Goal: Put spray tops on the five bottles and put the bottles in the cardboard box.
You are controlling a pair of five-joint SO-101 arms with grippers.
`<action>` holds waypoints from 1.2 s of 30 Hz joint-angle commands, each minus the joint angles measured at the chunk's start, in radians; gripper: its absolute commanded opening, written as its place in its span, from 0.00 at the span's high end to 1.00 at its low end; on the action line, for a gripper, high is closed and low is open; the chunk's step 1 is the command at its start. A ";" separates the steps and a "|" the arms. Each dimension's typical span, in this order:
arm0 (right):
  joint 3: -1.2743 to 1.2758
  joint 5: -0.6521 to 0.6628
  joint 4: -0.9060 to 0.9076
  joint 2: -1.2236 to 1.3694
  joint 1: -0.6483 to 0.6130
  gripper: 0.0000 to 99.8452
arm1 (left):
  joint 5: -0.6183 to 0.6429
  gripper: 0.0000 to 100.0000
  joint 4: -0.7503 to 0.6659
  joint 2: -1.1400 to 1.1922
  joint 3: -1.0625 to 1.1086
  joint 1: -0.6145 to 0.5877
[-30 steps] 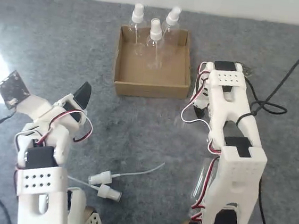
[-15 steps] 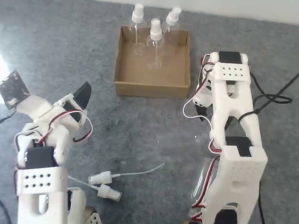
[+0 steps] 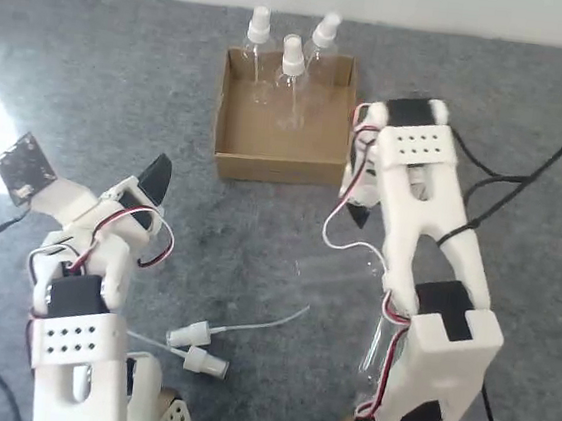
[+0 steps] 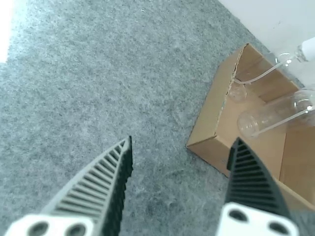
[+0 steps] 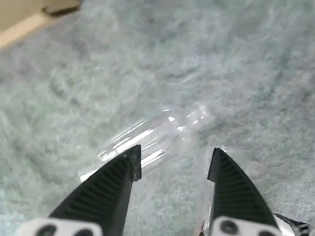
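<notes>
Beneath the spread right fingers (image 5: 110, 184) lies a clear bottle (image 5: 147, 138).

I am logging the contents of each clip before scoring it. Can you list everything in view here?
table: one, grey felt top, under everything.
cardboard box: one, brown, open, at the far middle of the table.
capped bottles: three, clear with white spray tops, inside the box toward its far wall.
uncapped bottles: two, clear; one lies on the felt in front of the right arm's pincer, and the other seems to lie beside that arm's base.
loose spray tops: two, white with thin tubes, on the felt near the left arm's base.
left pincer: black fingers, open, above the felt short of the box.
right pincer: black fingers, open, over the lying bottle.
</notes>
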 commanded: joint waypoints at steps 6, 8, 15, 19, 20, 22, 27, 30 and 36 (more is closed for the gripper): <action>0.147 0.011 0.030 -0.143 -0.133 0.79 | -0.008 0.71 -0.023 -0.014 -0.004 -0.003; 0.181 0.011 0.027 -0.173 -0.142 0.79 | -0.008 0.71 -0.023 -0.014 -0.004 -0.003; 0.318 0.006 -0.099 -0.219 -0.140 0.79 | -0.008 0.71 -0.023 -0.014 -0.004 -0.002; 0.382 0.006 -0.176 -0.223 -0.142 0.79 | -0.008 0.71 -0.023 -0.014 -0.004 -0.002; 0.387 0.006 -0.177 -0.223 -0.143 0.79 | -0.008 0.71 -0.023 -0.014 -0.004 -0.002; 0.397 0.005 -0.180 -0.216 -0.153 0.79 | -0.008 0.71 -0.023 -0.014 -0.004 -0.002; 0.485 0.006 -0.315 -0.185 -0.154 0.79 | -0.008 0.71 -0.023 -0.014 -0.004 0.000; 0.503 0.008 -0.367 -0.165 -0.154 0.79 | -0.008 0.71 -0.023 -0.014 -0.004 -0.002; 0.502 0.012 -0.380 -0.113 -0.122 0.79 | -0.008 0.71 -0.023 -0.014 -0.004 -0.002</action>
